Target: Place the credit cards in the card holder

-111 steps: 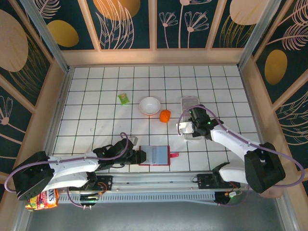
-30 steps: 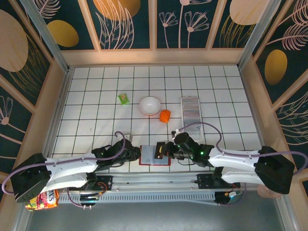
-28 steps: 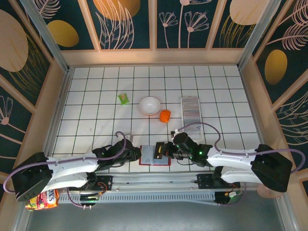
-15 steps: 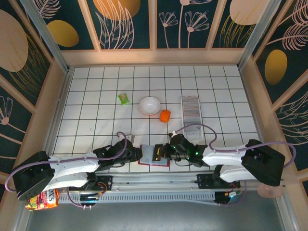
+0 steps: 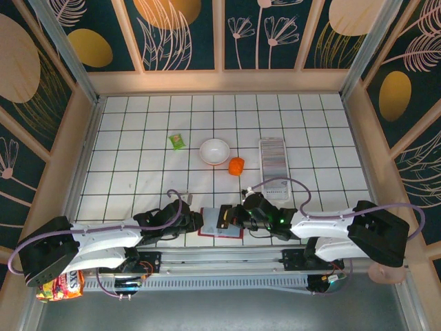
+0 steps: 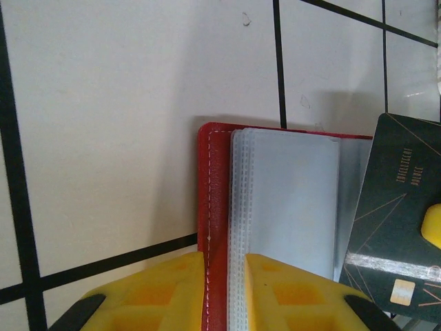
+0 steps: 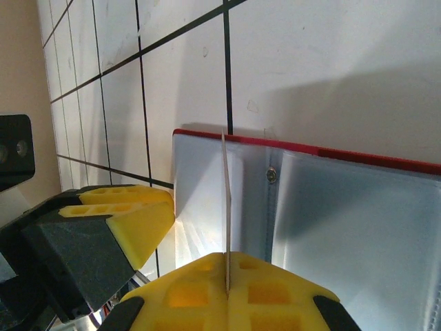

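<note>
The dark red card holder [image 5: 220, 223] lies open near the front edge, pale clear sleeves up. My left gripper [image 5: 198, 221] is part open at its left edge; the yellow fingers [image 6: 165, 289] straddle the red cover [image 6: 214, 207] and the sleeves. My right gripper [image 5: 238, 217] is shut on one dark credit card [image 6: 396, 221], which stands on edge [image 7: 224, 200] over the sleeves [image 7: 200, 193], its tip at the holder's red rim [image 7: 324, 150]. The other credit cards [image 5: 273, 160] form a silvery row in the clear tray further back.
A white bowl [image 5: 214, 151], an orange lump [image 5: 236, 165] and a small green packet [image 5: 178, 141] lie mid-table. The clear tray [image 5: 273, 143] is right of them. A snack bag [image 5: 58, 284] sits off the table at the front left. Wooden walls ring the grid.
My right gripper left the clear tray and came down to the card holder with one card; over the last second it edged a little left. The left gripper has partly closed.
</note>
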